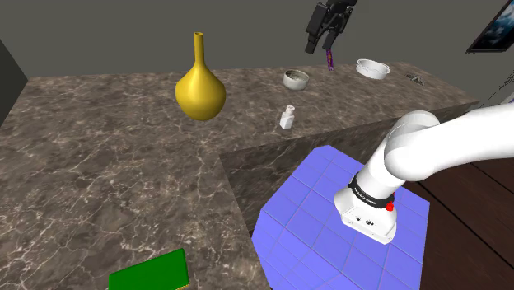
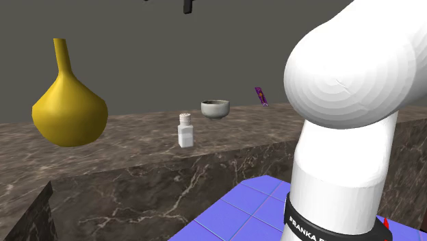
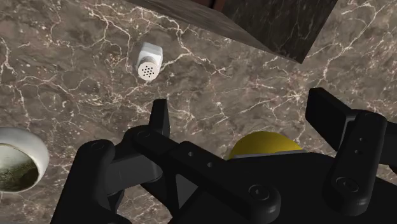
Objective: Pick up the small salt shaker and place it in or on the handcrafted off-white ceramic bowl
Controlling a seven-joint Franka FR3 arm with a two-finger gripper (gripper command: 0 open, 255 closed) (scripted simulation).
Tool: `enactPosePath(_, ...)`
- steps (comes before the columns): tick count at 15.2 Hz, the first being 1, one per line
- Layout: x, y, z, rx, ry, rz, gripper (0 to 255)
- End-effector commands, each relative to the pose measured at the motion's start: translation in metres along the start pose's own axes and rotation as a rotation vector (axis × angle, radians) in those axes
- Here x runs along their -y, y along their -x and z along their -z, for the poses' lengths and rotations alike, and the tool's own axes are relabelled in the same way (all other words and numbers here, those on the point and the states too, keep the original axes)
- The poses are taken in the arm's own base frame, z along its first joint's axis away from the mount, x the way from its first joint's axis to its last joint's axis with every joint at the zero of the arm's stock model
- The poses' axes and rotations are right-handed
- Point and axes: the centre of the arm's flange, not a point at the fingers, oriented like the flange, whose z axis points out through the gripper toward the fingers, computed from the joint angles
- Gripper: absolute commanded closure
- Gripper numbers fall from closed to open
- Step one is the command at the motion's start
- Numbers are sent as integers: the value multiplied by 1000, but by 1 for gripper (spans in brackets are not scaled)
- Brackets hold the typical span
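Observation:
The small white salt shaker (image 1: 287, 119) (image 2: 185, 130) stands upright near the front edge of the dark marble counter (image 1: 99, 165). Beyond it stands the off-white bowl (image 1: 296, 79) (image 2: 215, 108) with a darker inside. My black gripper (image 1: 321, 45) hangs high above the counter, over the bowl's side of it. In the wrist view the gripper (image 3: 245, 114) is open, its fingers wide apart with nothing between them. The shaker's holed top (image 3: 149, 61) lies well ahead of the fingers, and the bowl (image 3: 16, 165) sits off to one side.
A big yellow vase (image 1: 200, 86) (image 2: 68, 103) stands on the counter at the shoulder view's left of the shaker. A shallow white dish (image 1: 372, 68) and a small purple item (image 1: 330, 58) lie at the back. A green object (image 1: 151, 272) sits at the near edge.

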Motion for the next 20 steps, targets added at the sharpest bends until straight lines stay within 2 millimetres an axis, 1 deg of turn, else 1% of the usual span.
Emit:
enactPosePath(1,0,0,0,0,0,0,0)
enactPosePath(10,-39,-5,-110,-40,30,62,0)
enactPosePath(19,-81,-17,-219,-81,61,124,0)
enactPosePath(20,-81,-17,-219,-81,61,125,0)
